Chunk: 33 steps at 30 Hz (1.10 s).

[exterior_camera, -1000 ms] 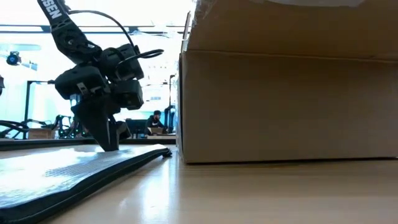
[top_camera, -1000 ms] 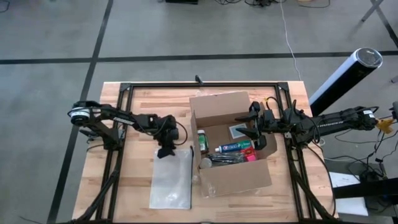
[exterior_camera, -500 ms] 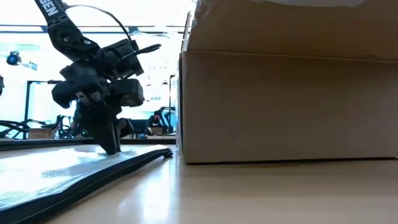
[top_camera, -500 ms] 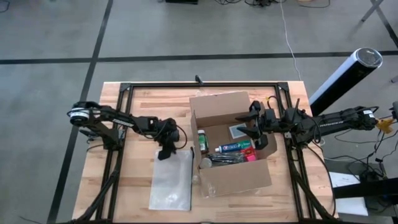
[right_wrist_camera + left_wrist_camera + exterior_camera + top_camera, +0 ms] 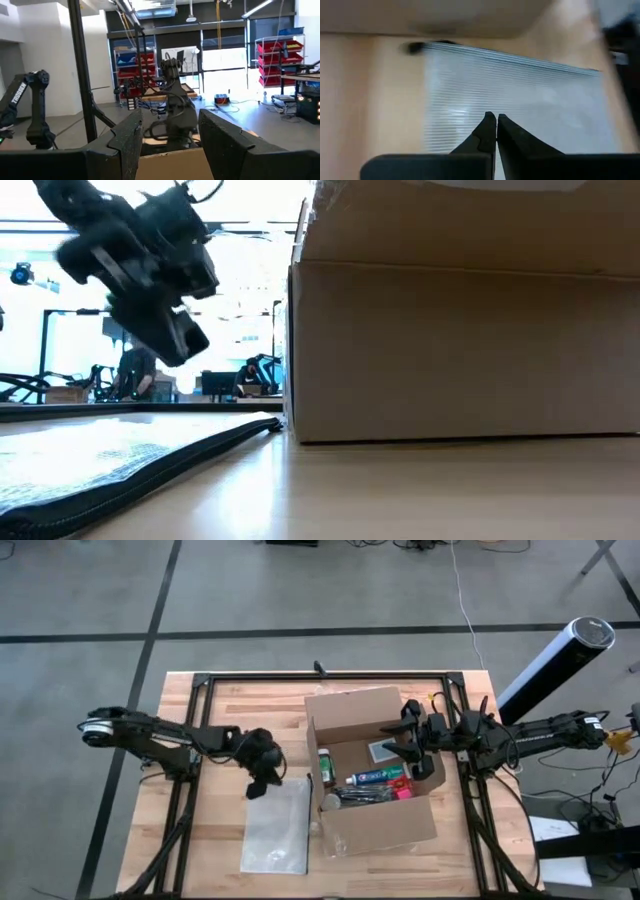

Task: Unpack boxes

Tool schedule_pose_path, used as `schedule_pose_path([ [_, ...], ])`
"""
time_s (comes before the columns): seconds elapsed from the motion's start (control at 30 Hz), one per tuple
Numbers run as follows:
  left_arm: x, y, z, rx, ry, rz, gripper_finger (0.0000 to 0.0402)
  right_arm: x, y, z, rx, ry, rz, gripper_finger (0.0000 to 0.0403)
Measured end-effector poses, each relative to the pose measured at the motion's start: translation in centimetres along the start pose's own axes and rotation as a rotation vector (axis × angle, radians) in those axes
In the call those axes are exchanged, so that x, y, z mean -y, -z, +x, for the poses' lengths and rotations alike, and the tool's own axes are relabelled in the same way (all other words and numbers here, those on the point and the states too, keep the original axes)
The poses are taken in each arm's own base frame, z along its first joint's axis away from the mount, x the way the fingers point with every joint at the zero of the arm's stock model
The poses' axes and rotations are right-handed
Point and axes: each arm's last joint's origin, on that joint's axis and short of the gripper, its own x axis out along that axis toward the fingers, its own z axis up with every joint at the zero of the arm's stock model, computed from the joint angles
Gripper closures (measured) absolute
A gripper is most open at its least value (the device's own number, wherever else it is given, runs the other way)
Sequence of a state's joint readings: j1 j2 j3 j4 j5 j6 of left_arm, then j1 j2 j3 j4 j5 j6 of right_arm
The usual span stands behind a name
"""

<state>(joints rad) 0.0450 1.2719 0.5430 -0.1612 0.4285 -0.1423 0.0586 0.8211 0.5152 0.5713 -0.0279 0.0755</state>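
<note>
Right of the bench's (image 5: 220, 700) centre, the open brown cardboard box (image 5: 375, 825) sits with its flaps up, small goods visible inside. Beside it, the left gripper (image 5: 256, 788), fingers pressed together and empty, hangs above the far end of a flat translucent pouch (image 5: 276, 830). Over the box's right rim, the right gripper (image 5: 402, 744) holds its fingers parted.

I see a brown cardboard box (image 5: 372, 772) on the pale wood surface (image 5: 220, 840). Beside it lies a translucent grey-white pouch (image 5: 277, 828) with fine ribbed stripes. Inside the box I see a blue-and-teal tube (image 5: 376, 777) and something bright pink (image 5: 403, 792).
</note>
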Motion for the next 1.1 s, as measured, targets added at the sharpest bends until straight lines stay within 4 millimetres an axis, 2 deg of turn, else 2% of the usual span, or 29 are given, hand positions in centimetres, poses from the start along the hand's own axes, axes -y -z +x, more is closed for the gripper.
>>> schedule_pose_path([
  [0.13,2.2,0.5,1.0,-0.048,0.059,-0.009,0.0390,0.0,0.1,0.0,-0.005,-0.001,-0.008,0.0231],
  [0.33,4.3,1.9,3.5,-0.109,-0.068,0.005,0.0327,0.0,0.1,0.0,-0.010,-0.001,-0.010,0.0231],
  [0.53,3.6,3.1,5.4,-0.159,-0.268,-0.023,0.0228,0.0,0.1,0.0,-0.013,0.000,-0.007,0.0228],
  [0.73,2.0,3.1,6.2,-0.151,-0.416,-0.047,0.0141,0.0,0.2,0.0,-0.018,0.000,-0.005,0.0231],
  [0.87,1.1,2.8,5.9,-0.142,-0.447,-0.075,0.0116,0.0,0.2,0.0,-0.017,0.000,-0.005,0.0231],
  [1.1,0.4,2.6,5.4,-0.144,-0.452,-0.067,0.0121,0.0,0.2,0.0,-0.017,0.000,-0.001,0.0231],
])
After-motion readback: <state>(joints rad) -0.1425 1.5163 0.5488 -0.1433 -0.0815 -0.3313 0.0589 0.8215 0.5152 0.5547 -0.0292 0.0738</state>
